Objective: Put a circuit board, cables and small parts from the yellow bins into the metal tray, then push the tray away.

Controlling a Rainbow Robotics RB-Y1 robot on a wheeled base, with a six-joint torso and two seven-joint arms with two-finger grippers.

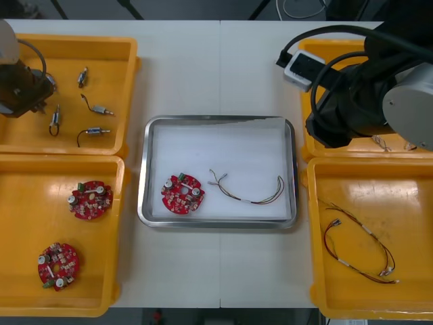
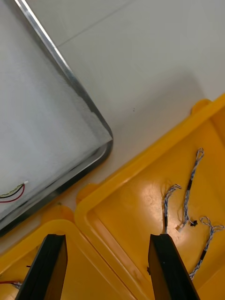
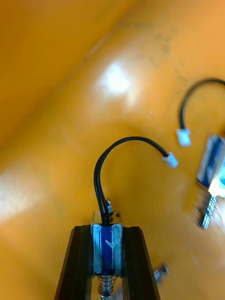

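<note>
Find the left gripper (image 3: 107, 233) inside the yellow bin (image 1: 67, 47) at the far left corner of the table (image 1: 216, 74). Its fingers are clamped narrow on a small metal part (image 3: 107, 249) with a blue body, whose black cable (image 3: 126, 139) arches up beyond the fingertips. Other small metal parts (image 1: 98, 110) lie loose on that bin's floor. The right gripper (image 2: 108, 239) hangs with its fingers wide and nothing between them, above the rims where the two right-hand bins (image 2: 140, 173) meet, near a corner of the metal tray (image 2: 70, 77). Twisted blue and white cables (image 2: 190, 185) lie in the far right-hand bin. The tray, at the table's centre, holds one red circuit board (image 1: 183, 194) and a red and yellow cable (image 1: 247, 191).
</note>
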